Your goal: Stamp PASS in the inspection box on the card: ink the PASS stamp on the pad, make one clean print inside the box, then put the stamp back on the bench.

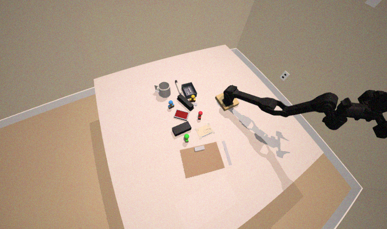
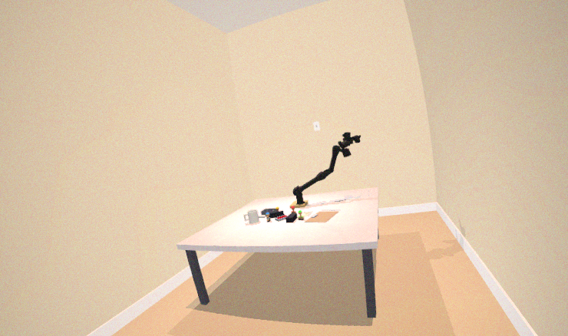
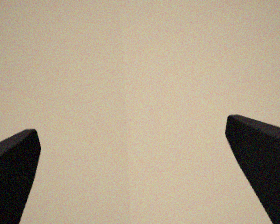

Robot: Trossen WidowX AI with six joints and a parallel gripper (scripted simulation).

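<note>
Several small knobbed stamps stand on the white table [image 1: 138, 170]: a green one [image 1: 186, 137], a red one [image 1: 200, 114], a blue one [image 1: 170, 104] and a yellow one [image 1: 193, 98]. I cannot read which one says PASS. A red ink pad [image 1: 181, 114] lies open among them, with a black closed case [image 1: 181, 128] just in front of it. A cream card [image 1: 204, 130] lies to the right of the green stamp. My gripper [image 1: 384, 126] [image 2: 355, 137] [image 3: 135, 132] is open and empty. It is raised high beyond the table's edge, far from the stamps, and faces the wall.
A grey mug [image 1: 163, 89], a pen [image 1: 177, 84], a dark tray [image 1: 189, 89] and a long black block [image 1: 185, 102] stand at the back. A brown clipboard [image 1: 202, 159] and a grey ruler [image 1: 226, 152] lie in front. The arm's base [image 1: 227, 101] sits on a wooden plate.
</note>
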